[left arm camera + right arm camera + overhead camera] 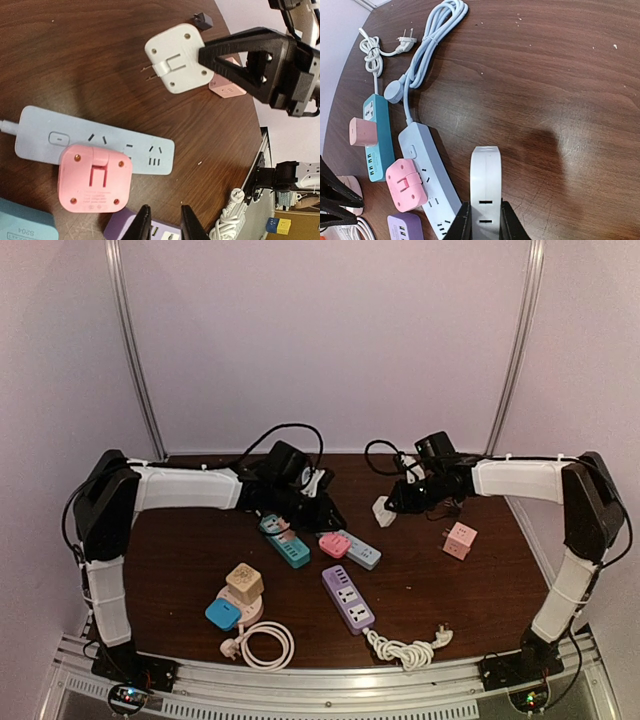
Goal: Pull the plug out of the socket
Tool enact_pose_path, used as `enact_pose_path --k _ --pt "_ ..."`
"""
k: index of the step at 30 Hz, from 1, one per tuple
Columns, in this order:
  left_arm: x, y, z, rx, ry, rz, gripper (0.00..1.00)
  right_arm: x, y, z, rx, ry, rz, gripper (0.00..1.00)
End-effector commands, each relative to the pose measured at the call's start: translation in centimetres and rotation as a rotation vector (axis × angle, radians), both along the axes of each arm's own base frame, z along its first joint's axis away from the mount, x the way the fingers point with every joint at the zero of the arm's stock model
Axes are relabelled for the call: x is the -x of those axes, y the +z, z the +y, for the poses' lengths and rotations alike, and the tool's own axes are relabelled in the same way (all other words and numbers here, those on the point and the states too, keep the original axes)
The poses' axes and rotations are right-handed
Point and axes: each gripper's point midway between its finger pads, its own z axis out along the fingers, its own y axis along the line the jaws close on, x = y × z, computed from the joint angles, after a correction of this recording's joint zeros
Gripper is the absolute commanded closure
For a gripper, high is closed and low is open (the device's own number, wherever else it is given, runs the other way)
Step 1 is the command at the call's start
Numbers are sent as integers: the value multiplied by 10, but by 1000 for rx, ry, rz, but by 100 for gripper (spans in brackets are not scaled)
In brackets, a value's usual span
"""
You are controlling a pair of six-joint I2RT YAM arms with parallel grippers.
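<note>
My right gripper (484, 222) is shut on the white plug (485, 185) and holds it in the air above the table. In the left wrist view the white plug (175, 59) hangs clear of the pale blue socket strip (150, 150), with its two prongs bare. A pink plug (95, 178) still sits in that strip. My left gripper (165, 225) hovers just beyond the strip's end, over a purple strip (120, 227). Its jaws stand a little apart with nothing between them. From above, the white plug (384, 511) is right of the pale blue strip (362, 552).
A teal strip (377, 135) carrying a pink adapter (362, 131) lies beside the blue one. A pink cube socket (459, 539) sits at the right. A tan cube (244, 582), a blue adapter (222, 614) and coiled white cords (405, 648) lie near the front edge.
</note>
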Motion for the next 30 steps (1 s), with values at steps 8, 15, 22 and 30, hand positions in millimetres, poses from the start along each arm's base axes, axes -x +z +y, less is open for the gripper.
enact_pose_path --k 8,15,22,30 --pt "1 10 34 -66 37 -73 77 -21 -25 -27 -146 -102 92 76" --pt "1 11 36 -70 48 -73 77 -17 -46 -53 -135 -153 131 74" --pt "0 11 37 -74 54 -80 77 -11 -42 -70 -88 -190 113 69" --pt "-10 3 54 -117 89 -74 74 3 -5 -38 112 -105 -71 52"
